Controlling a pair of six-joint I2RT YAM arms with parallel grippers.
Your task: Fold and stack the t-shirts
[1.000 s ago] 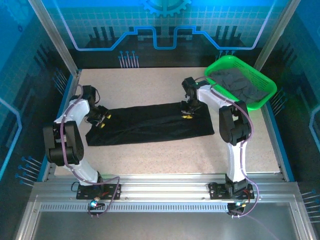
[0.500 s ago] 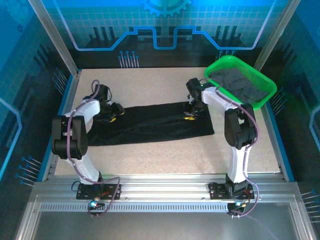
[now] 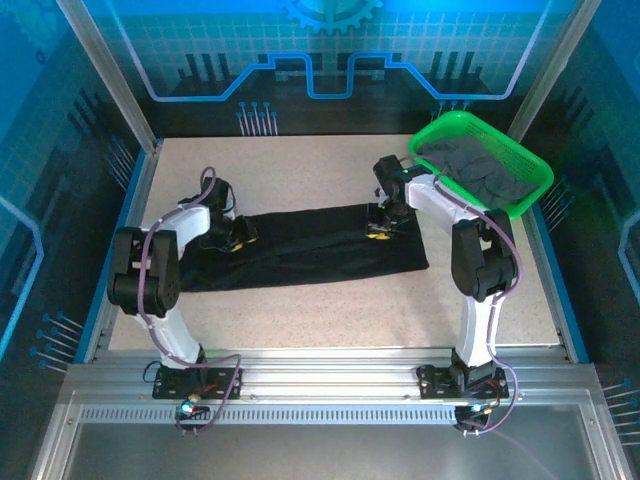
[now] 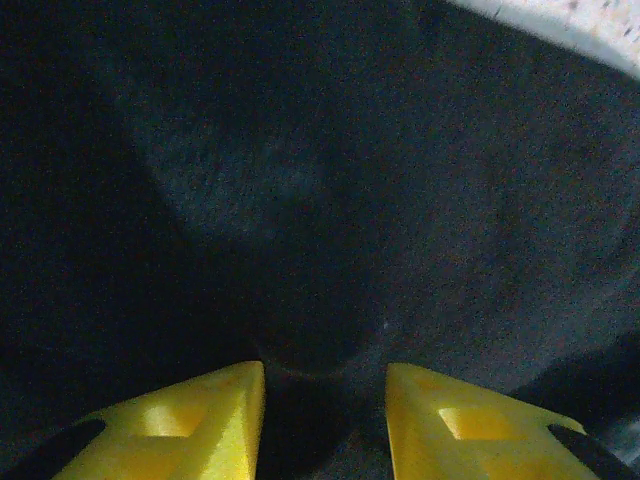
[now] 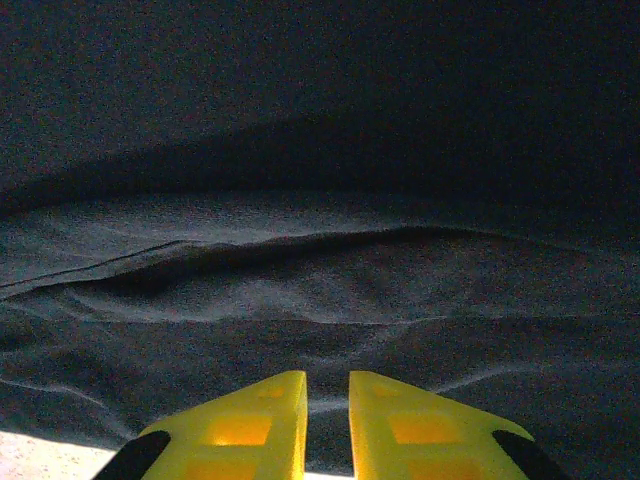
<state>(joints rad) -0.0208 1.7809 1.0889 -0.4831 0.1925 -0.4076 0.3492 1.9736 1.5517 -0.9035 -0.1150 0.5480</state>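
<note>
A black t-shirt (image 3: 310, 250) lies on the table, folded into a long strip running left to right. My left gripper (image 3: 243, 234) is low over the strip's upper left part. In the left wrist view its yellow fingers (image 4: 210, 415) stand apart on the black cloth (image 4: 330, 200), so the left gripper (image 4: 325, 372) is open. My right gripper (image 3: 378, 233) sits at the strip's upper right edge. In the right wrist view the right gripper (image 5: 328, 380) has its fingers almost together, with nothing between them, above the wrinkled cloth (image 5: 330, 290). Dark grey t-shirts (image 3: 482, 166) lie crumpled in the basket.
The bright green mesh basket (image 3: 531, 186) stands at the back right, close to the right arm's elbow. Bare speckled table (image 3: 300, 320) runs in front of the shirt. A metal frame and blue walls (image 3: 100, 220) bound the table.
The left gripper has travelled right from the strip's left end onto the cloth, and its fingers widened, then narrowed. The right gripper has stayed nearly still.
</note>
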